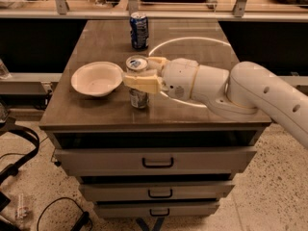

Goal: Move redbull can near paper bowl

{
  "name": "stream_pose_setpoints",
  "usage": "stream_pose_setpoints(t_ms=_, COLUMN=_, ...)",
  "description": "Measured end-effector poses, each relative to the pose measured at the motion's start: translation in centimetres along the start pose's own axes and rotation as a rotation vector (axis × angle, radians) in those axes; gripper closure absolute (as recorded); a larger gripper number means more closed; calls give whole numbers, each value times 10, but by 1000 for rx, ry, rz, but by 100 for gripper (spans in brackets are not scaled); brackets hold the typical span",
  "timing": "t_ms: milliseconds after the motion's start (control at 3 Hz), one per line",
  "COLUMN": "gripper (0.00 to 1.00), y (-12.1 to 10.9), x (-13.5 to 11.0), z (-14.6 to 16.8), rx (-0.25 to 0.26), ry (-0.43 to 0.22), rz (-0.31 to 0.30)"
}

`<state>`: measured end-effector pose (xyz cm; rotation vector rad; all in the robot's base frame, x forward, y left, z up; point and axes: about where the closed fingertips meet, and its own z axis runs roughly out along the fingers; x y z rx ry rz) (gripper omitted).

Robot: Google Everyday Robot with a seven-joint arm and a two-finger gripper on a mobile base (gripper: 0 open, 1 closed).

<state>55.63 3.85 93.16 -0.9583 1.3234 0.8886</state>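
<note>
Now the gripper (142,74), centre frame, is letting go of the can (138,99), still around its upper half. Can is upright, long axis vertical, base at or just above the table (86,113); can't tell which. Bowl (96,81) lies just left of the can in frame, rim near but apart. Prob. only finishing the release and pulling back remain. Blue can (139,30) sits well back, upper centre.

Likely lab, end effector (141,72) above drawer cabinet (207,160)
</note>
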Motion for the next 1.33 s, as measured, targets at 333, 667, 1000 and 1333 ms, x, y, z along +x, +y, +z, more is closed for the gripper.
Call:
stream_pose_setpoints(t_ms=333, gripper=63, y=2, x=-1, z=2, rx=-5, ry=0, rz=-1)
stream_pose_setpoints(t_ms=667, gripper=32, y=4, x=-2, z=5, rx=-10, ry=-1, rz=-3)
stream_pose_setpoints(t_ms=1000, gripper=9, y=5, x=-3, z=6, rx=-14, ry=-1, rz=-4)
stream_pose_setpoints(t_ms=1333, gripper=0, y=7, x=-3, z=8, rx=-17, ry=-2, rz=-5)
